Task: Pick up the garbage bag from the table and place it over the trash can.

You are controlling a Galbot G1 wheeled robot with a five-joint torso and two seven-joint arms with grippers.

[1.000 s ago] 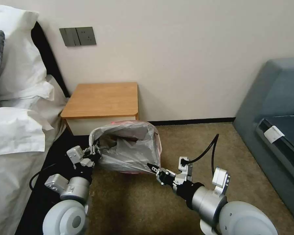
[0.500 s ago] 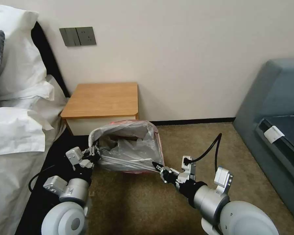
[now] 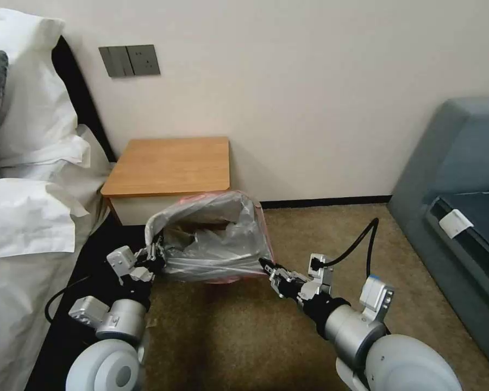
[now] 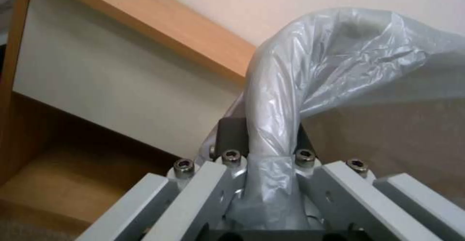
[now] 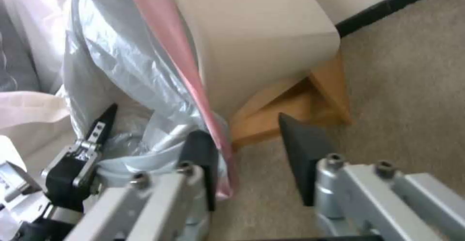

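We have the garbage bag point(image 3: 212, 239) draped over the trash can point(image 5: 252, 41) on the floor before the nightstand point(image 3: 171, 165). Our left gripper point(image 3: 153, 255) is clamped on the bag's twisted edge; our right gripper point(image 3: 267, 267) stands parted beside its pink hem. We judge the fitting step underway; next, seating the rim evenly.

Head cam high, looks down; wrist cams close; all share garbage bag point(image 3: 212, 239).
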